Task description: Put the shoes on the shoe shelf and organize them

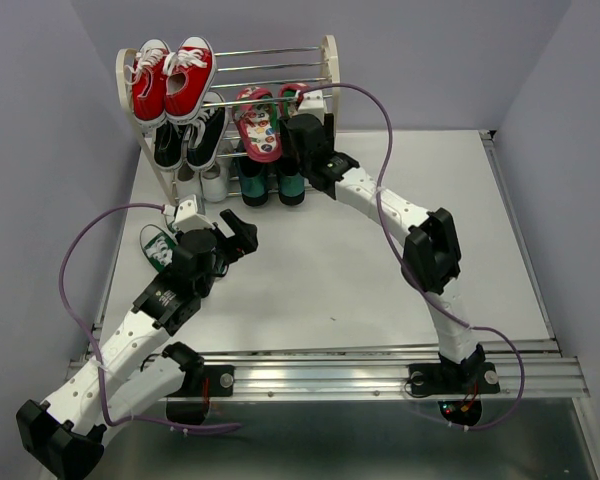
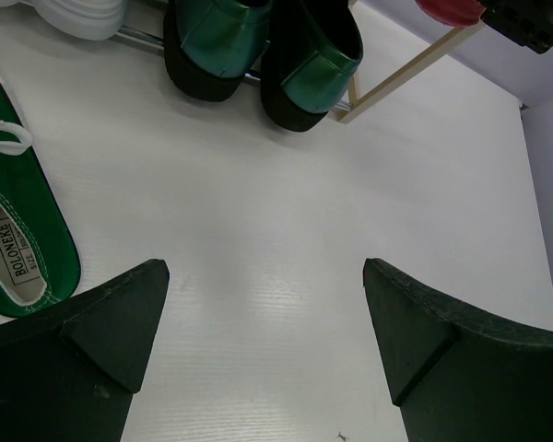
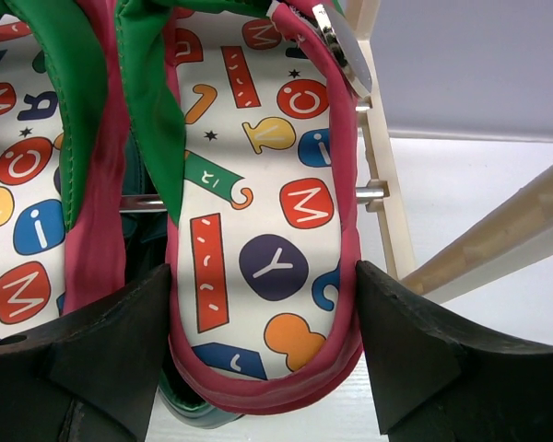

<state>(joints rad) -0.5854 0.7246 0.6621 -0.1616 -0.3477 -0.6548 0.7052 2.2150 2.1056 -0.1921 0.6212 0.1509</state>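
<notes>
Shoes are mostly racked: nearest me, my left end effector (image 2: pixel 263 276) hangs fully spread and empty over the bare counter (image 2: pixel 258 184), with one green canvas sneaker (image 2: pixel 18 230) lying just beside its left finger, likely my next pick. Further out, the dark green loafers (image 2: pixel 309 64) stand heels-out low on the shoe shelf (image 1: pixel 328 60). Above them my right end effector (image 3: pixel 263 285) straddles the heel of a flip-flop (image 3: pixel 276 203) lying across the rods, fingers wide at its edges. I cannot tell whether they pinch it or merely flank it, though I judge they are there to seat it beside its mate.

Flip-flops (image 1: pixel 260 125) and loafers (image 1: pixel 272 185) on shelf (image 1: pixel 327 60); green sneaker (image 1: pixel 156 247) off.
</notes>
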